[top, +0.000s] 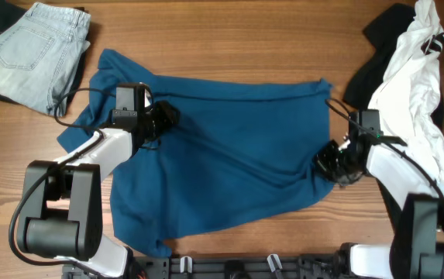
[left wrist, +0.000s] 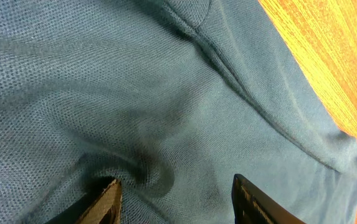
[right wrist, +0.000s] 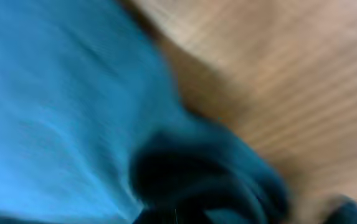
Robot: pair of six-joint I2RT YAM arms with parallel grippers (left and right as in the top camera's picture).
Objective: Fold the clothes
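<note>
The clothes (top: 229,155), a large teal-blue shirt, lie spread and wrinkled across the middle of the table. My left gripper (top: 167,118) is low over the shirt's upper left part. In the left wrist view its fingers (left wrist: 109,194) stand apart, open, tips on the puckered fabric (left wrist: 134,93) with nothing pinched. My right gripper (top: 328,161) is at the shirt's right edge, where creases run toward it. The blurred right wrist view shows a dark bunch of the teal cloth (right wrist: 215,180) gathered at the jaws, which are shut on it.
Folded pale-blue jeans (top: 32,50) lie at the back left corner. A white garment (top: 415,77) on black cloth (top: 380,35) is heaped along the right side, close behind the right arm. Bare wooden table (top: 229,39) shows behind the shirt.
</note>
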